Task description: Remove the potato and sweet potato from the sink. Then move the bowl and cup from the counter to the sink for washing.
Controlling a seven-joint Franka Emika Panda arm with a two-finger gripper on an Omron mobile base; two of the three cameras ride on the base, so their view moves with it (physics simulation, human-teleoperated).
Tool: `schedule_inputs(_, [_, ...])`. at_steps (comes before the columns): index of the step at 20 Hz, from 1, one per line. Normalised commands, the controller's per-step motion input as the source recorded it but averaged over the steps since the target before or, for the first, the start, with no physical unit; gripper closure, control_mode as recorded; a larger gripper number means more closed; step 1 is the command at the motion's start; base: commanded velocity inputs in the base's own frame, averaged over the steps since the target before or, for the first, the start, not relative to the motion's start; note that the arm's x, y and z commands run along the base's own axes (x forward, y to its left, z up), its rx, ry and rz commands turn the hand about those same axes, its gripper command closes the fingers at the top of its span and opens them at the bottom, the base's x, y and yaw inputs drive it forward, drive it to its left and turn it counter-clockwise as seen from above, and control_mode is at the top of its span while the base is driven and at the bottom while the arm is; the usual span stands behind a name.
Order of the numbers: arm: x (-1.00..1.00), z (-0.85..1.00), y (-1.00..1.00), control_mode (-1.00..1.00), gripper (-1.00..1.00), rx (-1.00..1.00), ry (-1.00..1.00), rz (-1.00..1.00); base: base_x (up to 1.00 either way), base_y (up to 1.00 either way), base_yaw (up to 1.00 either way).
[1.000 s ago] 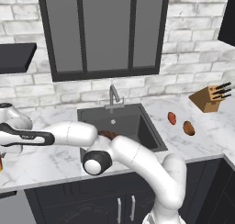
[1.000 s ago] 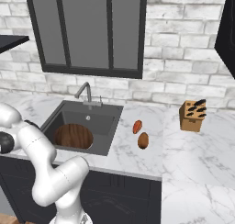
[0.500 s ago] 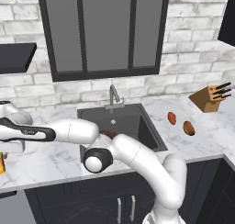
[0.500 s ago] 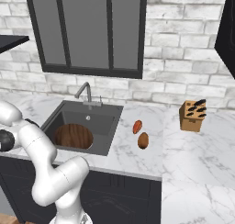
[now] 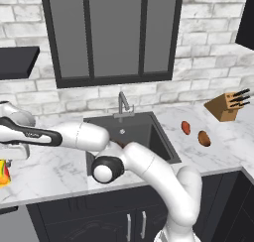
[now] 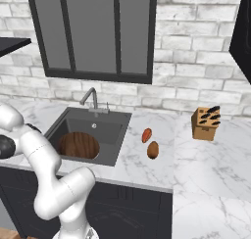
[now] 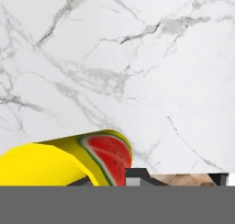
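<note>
The small yellow cylindrical cup (image 7: 64,161), printed with a red watermelon slice, hangs from the gripper above the near left end of the white grey-veined marble counter (image 5: 54,169), well left of the sink; in the left base view it shows as a yellow-and-red shape (image 5: 4,172) at the frame's left edge, under the arm's hand. In the hand view it lies across the lower left, its long axis running left to right and tilting slightly up toward the right, where the watermelon print faces.

The two-finger gripper (image 7: 133,178) is drawn almost fully together; one dark fingertip (image 7: 136,175) sits just beside the cup's right edge. The cup is held between the fingers.

The wide dark brown wooden bowl (image 6: 78,145) lies in the square dark grey sink (image 6: 113,121). The reddish-orange sweet potato (image 6: 146,135) and the dull brown oval potato (image 6: 153,149) lie close together on the counter, right of the sink.
</note>
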Motion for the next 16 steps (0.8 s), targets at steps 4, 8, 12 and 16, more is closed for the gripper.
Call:
schedule_inputs(4, [-0.16,0.23,-0.32,-1.0,1.0,-0.05,0.0,-0.02,0.0,0.0,0.0])
schedule_inputs(8, [-0.18,0.2,-0.38,-1.0,1.0,-0.03,0.0,-0.01,0.0,0.0,0.0])
schedule_inputs(12, [-0.17,0.18,-0.39,-1.0,1.0,-0.03,0.0,-0.01,0.0,0.0,0.0])
schedule_inputs(16, [-0.18,0.16,-0.4,-1.0,1.0,-0.02,0.0,-0.01,0.0,0.0,0.0])
